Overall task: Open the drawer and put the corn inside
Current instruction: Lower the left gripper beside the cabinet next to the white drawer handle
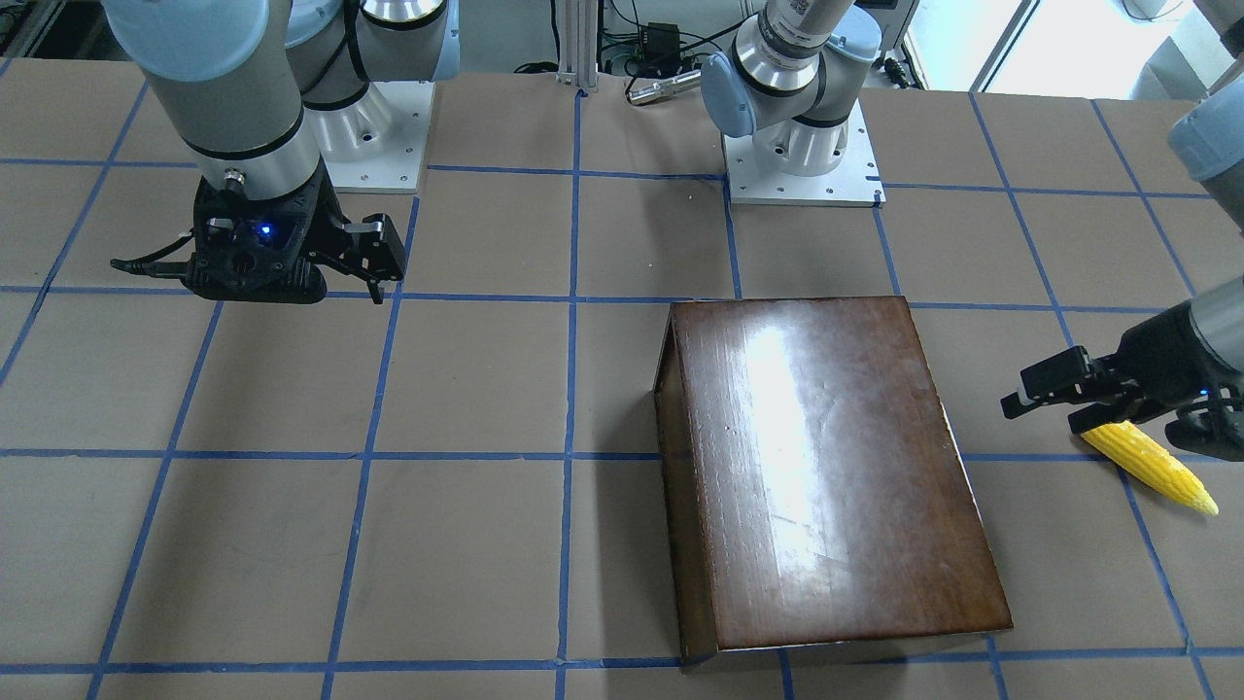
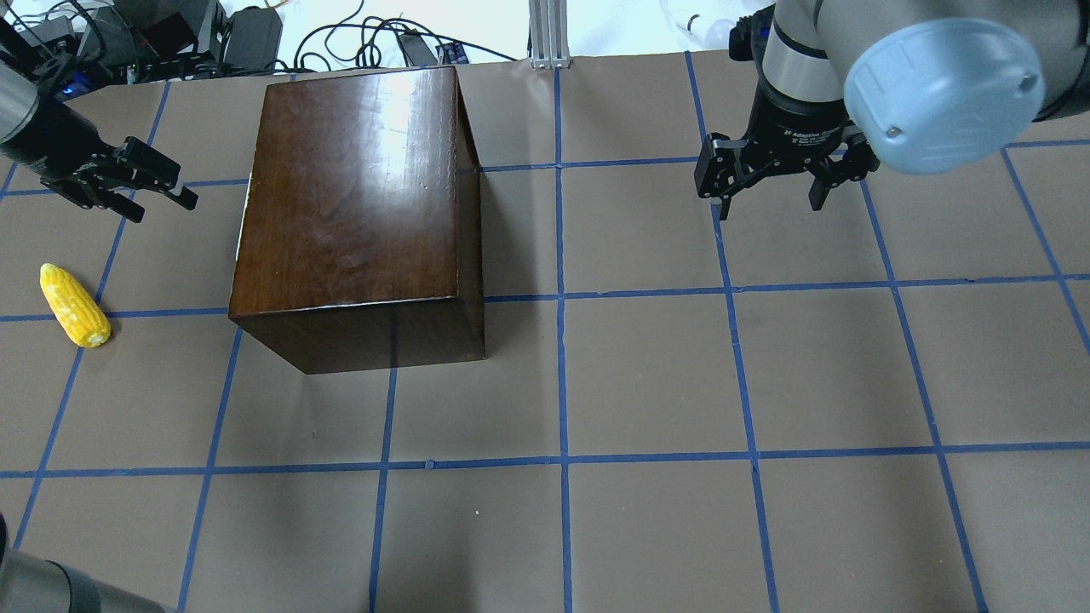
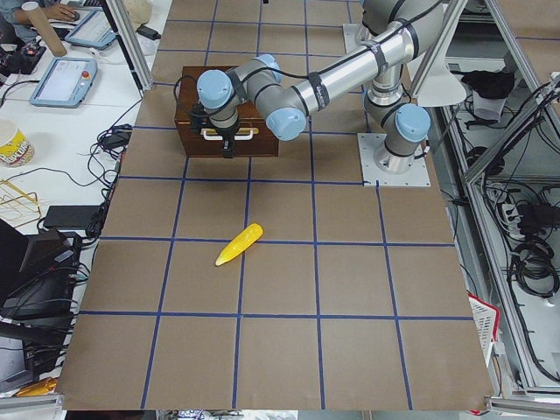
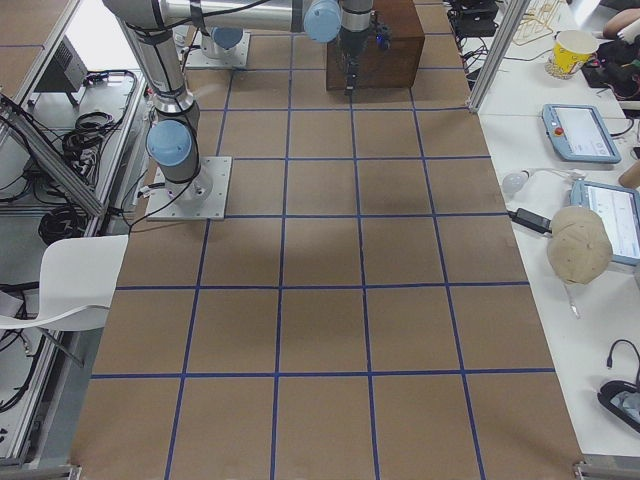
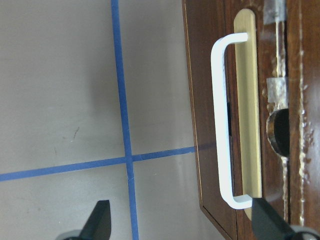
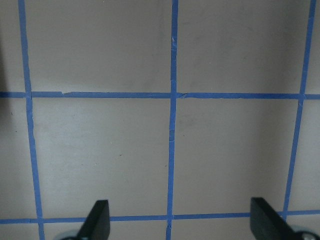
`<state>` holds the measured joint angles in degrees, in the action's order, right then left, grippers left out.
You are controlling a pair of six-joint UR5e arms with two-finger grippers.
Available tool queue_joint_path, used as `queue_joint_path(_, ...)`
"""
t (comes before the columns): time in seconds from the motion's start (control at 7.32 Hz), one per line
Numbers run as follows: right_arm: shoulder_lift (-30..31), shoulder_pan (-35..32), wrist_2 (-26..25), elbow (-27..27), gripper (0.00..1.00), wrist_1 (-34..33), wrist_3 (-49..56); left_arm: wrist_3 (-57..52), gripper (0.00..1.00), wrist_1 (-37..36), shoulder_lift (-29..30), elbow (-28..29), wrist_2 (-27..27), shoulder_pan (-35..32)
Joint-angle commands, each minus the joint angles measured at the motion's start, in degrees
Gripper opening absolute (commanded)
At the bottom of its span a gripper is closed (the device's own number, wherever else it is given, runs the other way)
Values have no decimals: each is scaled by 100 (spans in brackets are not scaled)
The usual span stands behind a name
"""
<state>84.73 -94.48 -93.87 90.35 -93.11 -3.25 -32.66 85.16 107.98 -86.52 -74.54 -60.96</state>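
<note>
The glossy dark-brown box (image 2: 358, 196) stands left of the table's middle, but right of it in the front view (image 1: 826, 467). Its drawer (image 5: 202, 100) is shut; the dark front panel carries a white handle (image 5: 222, 120) on a brass plate. The yellow corn (image 2: 75, 305) lies on the table beside the box, also in the front view (image 1: 1152, 467). My left gripper (image 2: 174, 187) is open and empty. It hovers level with the drawer front, a short way off the handle, with the corn close beside it (image 1: 1042, 416). My right gripper (image 2: 769, 204) is open and empty, far from the box.
The table is brown paper with a blue tape grid (image 2: 562, 298). Both arm bases (image 1: 802, 180) stand at the robot's edge. Cables and electronics (image 2: 213, 34) lie beyond the far edge. Desks with tablets flank the table in the side views.
</note>
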Motion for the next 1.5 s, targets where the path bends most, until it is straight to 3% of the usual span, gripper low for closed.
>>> queue_joint_path(0.0, 0, 0, 0, 0, 100, 4, 0, 250, 100, -8, 179, 22, 80, 14)
queue_joint_path(1.37, 0, 0, 0, 0, 100, 4, 0, 814, 100, -192, 364, -22, 98, -39)
